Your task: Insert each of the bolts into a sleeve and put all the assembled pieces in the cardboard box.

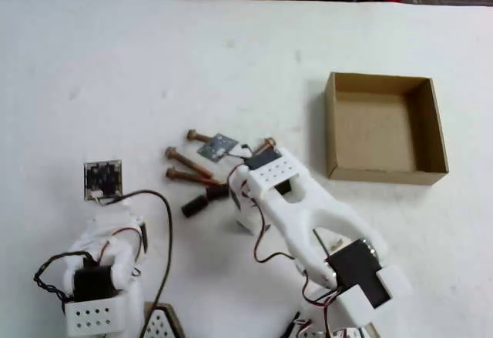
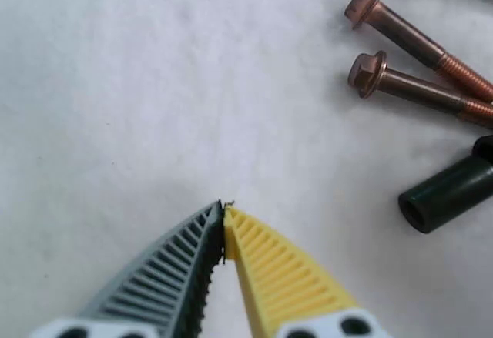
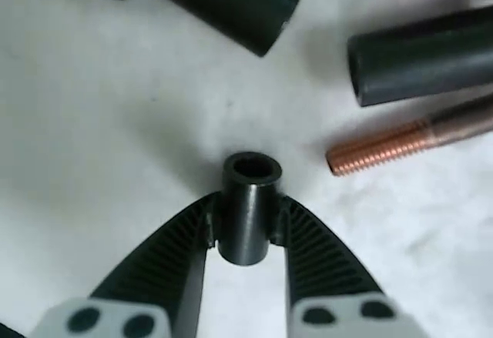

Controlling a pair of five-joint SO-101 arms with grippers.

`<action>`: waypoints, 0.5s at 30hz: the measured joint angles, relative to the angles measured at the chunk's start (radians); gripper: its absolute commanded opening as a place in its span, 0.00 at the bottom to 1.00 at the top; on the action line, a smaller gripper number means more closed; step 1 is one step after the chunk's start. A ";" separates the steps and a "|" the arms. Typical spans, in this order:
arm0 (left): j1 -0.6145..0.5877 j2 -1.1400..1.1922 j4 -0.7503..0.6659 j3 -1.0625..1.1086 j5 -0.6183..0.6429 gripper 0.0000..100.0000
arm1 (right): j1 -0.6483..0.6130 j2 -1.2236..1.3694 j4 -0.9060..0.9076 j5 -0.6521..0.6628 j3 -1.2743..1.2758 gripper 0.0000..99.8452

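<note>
Right tool [image 3: 245, 216] grips a black sleeve [image 3: 251, 192] by its sides, bore unblocked.
Best keep it steady; the left tool [image 2: 223, 216], pinched shut and empty, should fetch a bolt [image 2: 412, 36] lying nearby on the worktop [image 1: 154, 61].

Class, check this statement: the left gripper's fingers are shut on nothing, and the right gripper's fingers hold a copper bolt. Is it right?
One error: the right gripper holds a black sleeve, not a copper bolt, as the right wrist view shows. The left gripper is indeed shut on nothing.
</note>
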 measured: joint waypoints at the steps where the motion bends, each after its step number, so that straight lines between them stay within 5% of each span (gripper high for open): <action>1: 0.000 0.000 0.000 0.000 0.000 0.02 | 0.000 0.000 0.000 0.009 0.000 0.02; 15: 0.000 0.000 0.000 0.000 0.000 0.02 | 0.000 -0.006 -0.071 0.040 0.040 0.02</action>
